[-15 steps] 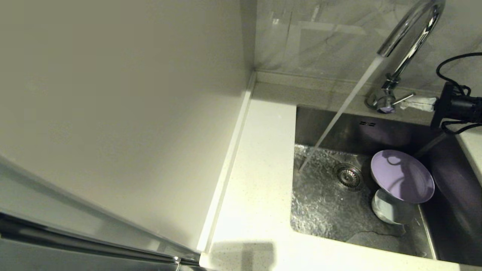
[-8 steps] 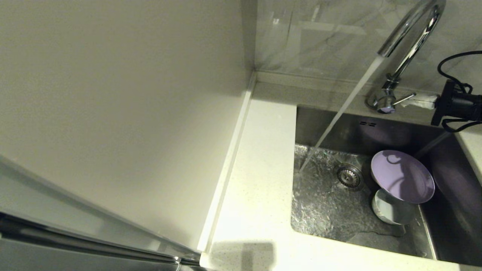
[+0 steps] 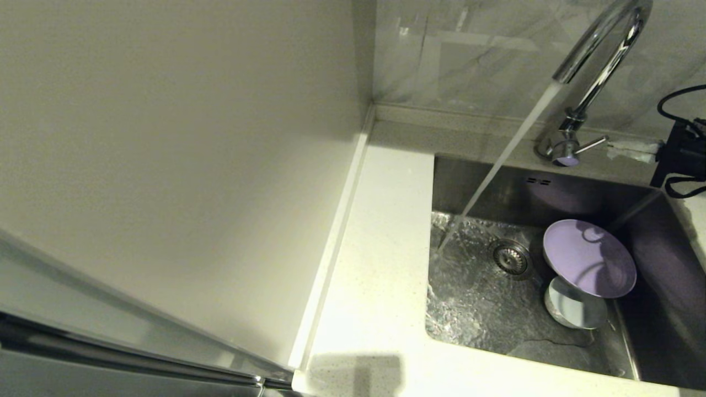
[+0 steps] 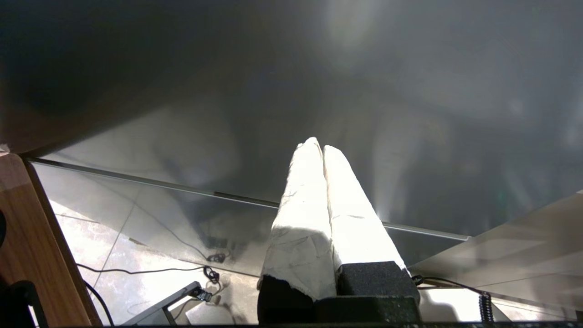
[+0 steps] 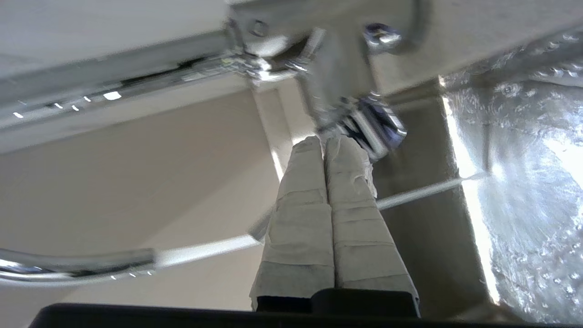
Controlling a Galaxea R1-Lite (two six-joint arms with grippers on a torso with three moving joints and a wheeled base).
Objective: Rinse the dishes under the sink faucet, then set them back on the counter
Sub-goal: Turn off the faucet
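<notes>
Water runs from the chrome faucet (image 3: pixel 598 60) in a slanted stream onto the floor of the sink (image 3: pixel 551 187). A lilac plate (image 3: pixel 589 258) leans tilted in the sink's right part, resting on a pale blue-white bowl (image 3: pixel 573 310). The pink cup is out of view. My right gripper (image 3: pixel 611 150) is shut and empty, just right of the faucet's lever (image 3: pixel 591 145) and apart from it; in the right wrist view my right gripper (image 5: pixel 324 140) points at the faucet base (image 5: pixel 378 127). My left gripper (image 4: pixel 319 145) is shut, empty and parked away from the sink.
The white counter (image 3: pixel 375 264) runs along the sink's left side, against a cream wall panel (image 3: pixel 182 165). A round drain strainer (image 3: pixel 512 258) sits left of the plate. Black cables hang by the right arm (image 3: pixel 681 149).
My right gripper has drawn back to the right, away from the faucet lever. The water keeps running and the dishes have not moved.
</notes>
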